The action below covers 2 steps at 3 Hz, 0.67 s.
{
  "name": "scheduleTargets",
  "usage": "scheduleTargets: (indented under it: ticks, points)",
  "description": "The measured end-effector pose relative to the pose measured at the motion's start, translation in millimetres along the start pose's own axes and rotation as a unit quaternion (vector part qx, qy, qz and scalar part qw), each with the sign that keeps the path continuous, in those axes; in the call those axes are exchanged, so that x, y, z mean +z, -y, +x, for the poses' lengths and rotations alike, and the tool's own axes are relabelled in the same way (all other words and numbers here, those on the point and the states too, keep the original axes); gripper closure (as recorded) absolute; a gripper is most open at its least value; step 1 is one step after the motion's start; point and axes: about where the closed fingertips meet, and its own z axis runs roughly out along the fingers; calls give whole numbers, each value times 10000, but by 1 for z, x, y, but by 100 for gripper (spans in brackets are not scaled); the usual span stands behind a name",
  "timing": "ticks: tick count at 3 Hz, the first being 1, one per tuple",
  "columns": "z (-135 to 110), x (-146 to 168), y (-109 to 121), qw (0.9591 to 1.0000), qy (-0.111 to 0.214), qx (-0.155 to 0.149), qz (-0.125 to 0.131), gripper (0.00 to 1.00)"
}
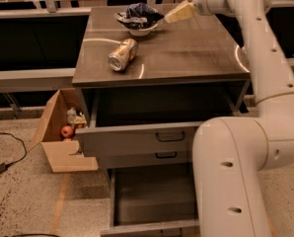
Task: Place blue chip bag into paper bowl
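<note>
Camera view: the crumpled blue chip bag covers most of the paper bowl, so only the bowl's off-white near wall shows. Dark blue foil with white patches spills over the rim at the far edge of the table. The gripper hangs just right of the bowl, its tan tip near the bag. Whether it is parted or closed cannot be told. A gold-brown can lies on its side nearer, to the left.
</note>
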Motion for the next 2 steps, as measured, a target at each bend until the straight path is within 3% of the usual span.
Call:
scheduleTargets:
  ticks: [1, 2]
  points:
    - [38, -49, 61, 9959, -457, 216, 754, 0]
    - [40, -47, 60, 9956, -479, 281, 759, 0]
